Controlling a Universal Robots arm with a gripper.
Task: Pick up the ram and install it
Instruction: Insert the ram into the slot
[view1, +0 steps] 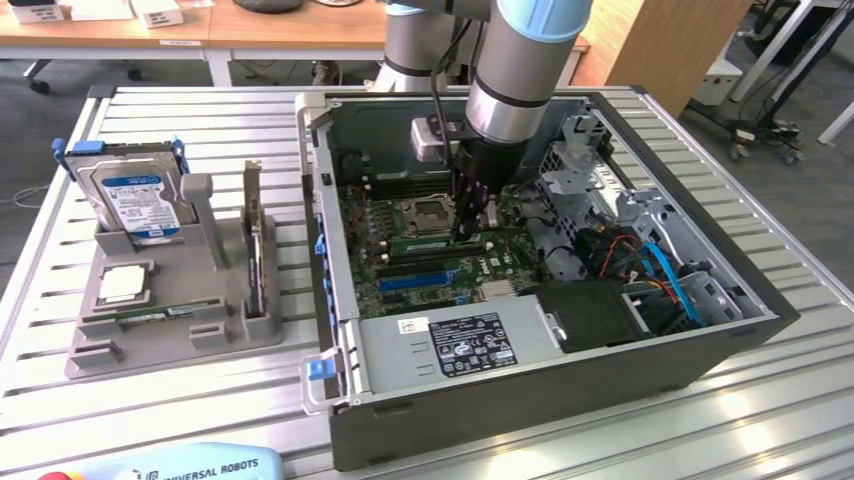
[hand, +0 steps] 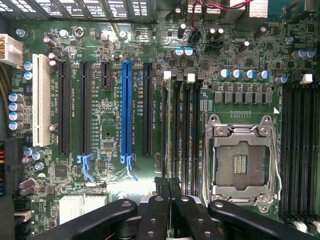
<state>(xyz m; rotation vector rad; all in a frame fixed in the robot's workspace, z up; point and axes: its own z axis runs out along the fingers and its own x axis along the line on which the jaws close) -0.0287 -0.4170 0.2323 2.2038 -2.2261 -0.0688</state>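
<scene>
My gripper (view1: 470, 222) reaches down into the open computer case (view1: 534, 400), just beside the empty CPU socket (view1: 424, 212). In the wrist view its black fingers (hand: 156, 212) are drawn close together on a thin dark strip, the ram (hand: 167, 182), seen edge-on. The strip lines up with the outermost of the black memory slots (hand: 178, 130), which run beside the CPU socket (hand: 242, 162) on the green motherboard (hand: 110, 175). How far the stick sits in its slot is hidden by the fingers.
A grey holder (view1: 174, 335) stands on the slatted table at the exterior view's left, carrying a blue-labelled hard drive (view1: 134, 195), an upright thin board (view1: 252, 225) and a narrow green strip (view1: 140, 316). Cables and drive cages crowd the case's right side.
</scene>
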